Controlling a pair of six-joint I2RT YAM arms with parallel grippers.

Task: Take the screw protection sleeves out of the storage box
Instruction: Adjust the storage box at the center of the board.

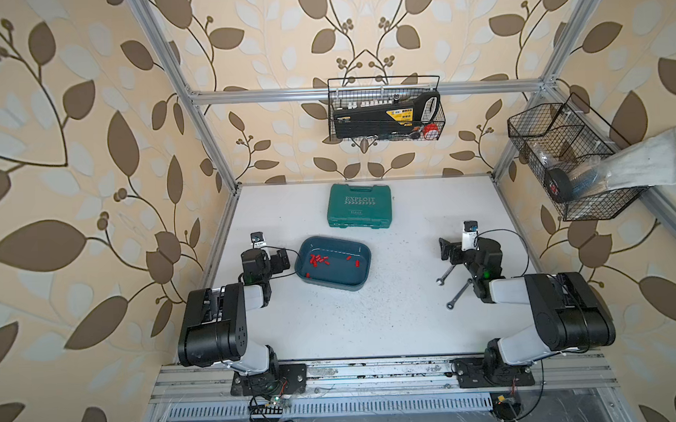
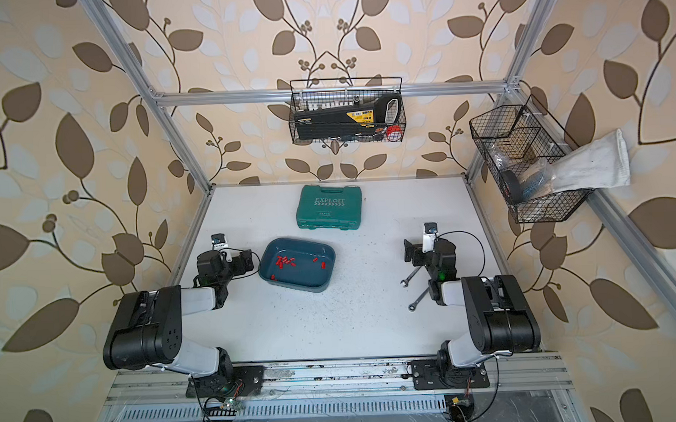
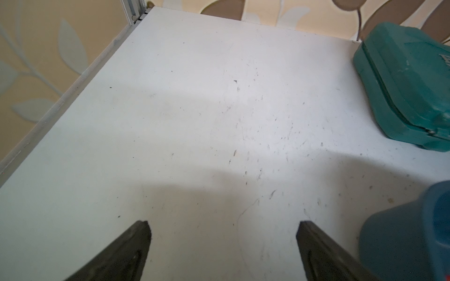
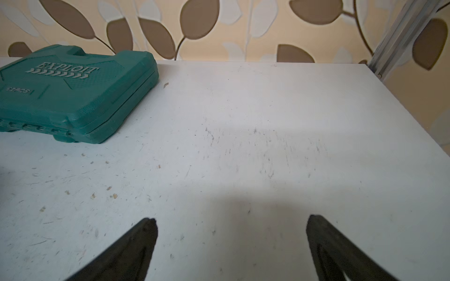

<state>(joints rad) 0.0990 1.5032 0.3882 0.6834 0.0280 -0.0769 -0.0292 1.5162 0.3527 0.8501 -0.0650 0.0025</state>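
White table (image 1: 372,316) carries the storage box (image 1: 328,285), a green case (image 1: 359,205) and 2 wrenches (image 1: 459,294).

Spread wide, empty: left tool (image 3: 222,222), right tool (image 4: 231,218)

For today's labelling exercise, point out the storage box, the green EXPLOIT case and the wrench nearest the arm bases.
storage box (image 1: 339,276): a top view, bare floor.
green EXPLOIT case (image 1: 359,211): a top view, lid centre.
wrench (image 1: 460,293): a top view, mid-shaft.
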